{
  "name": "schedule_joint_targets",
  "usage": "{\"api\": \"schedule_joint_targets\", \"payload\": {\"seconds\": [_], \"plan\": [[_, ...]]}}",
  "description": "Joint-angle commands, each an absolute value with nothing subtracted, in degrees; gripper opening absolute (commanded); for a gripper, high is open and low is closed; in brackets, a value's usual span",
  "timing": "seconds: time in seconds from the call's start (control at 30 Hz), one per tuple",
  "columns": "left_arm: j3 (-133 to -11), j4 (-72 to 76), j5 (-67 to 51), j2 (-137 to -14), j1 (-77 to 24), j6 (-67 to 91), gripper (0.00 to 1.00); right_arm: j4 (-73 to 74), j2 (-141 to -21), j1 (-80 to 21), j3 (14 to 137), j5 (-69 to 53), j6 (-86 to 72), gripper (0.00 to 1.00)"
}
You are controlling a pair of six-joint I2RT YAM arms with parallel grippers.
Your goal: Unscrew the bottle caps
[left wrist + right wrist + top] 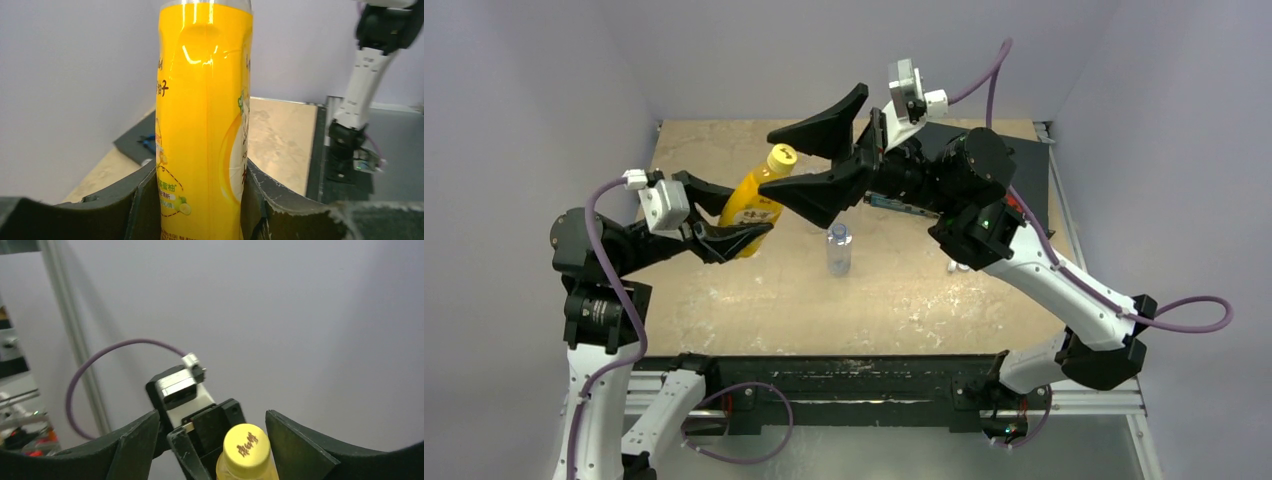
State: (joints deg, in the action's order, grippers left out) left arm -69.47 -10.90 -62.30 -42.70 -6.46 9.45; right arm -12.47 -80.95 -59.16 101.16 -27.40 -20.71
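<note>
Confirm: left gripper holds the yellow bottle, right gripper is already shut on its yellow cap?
No. The left gripper holds the yellow bottle, but the right gripper is open; the right wrist view shows its fingers apart either side of the yellow cap.

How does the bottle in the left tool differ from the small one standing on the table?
The yellow bottle is larger, holding orange-yellow liquid; the clear bottle is smaller and see-through. The yellow bottle is tilted in the left tool; the clear bottle stands free on the table. The yellow bottle has a yellow cap, the clear bottle no cap. The yellow cap is on.
</note>
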Motion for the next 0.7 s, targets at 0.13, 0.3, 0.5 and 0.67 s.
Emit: {"api": "schedule_joint_targets", "payload": {"seconds": [0.13,0.3,0.5,0.67], "plan": [[-66.47,-10.24,-42.71,-39.4,-6.24,-3.45,0.0,-0.19,-82.47,-60.7,108.75,3.72,-20.56,0.78],[-66.57,-11.71,-41.26,-39.79,-6.26,-4.96,0.0,-2.11,-82.76,-61.97,107.52,5.28,-20.04,0.71],[-66.73,-12.65,-40.34,-40.68,-6.24,-4.45,0.0,-1.12,-84.87,-62.79,109.99,4.99,-19.29,0.69],[-66.45,-12.39,-40.4,-41.11,-6.25,-3.95,0.0,-1.43,-86.21,-63.02,110.59,6.0,-19.41,0.55]]}}
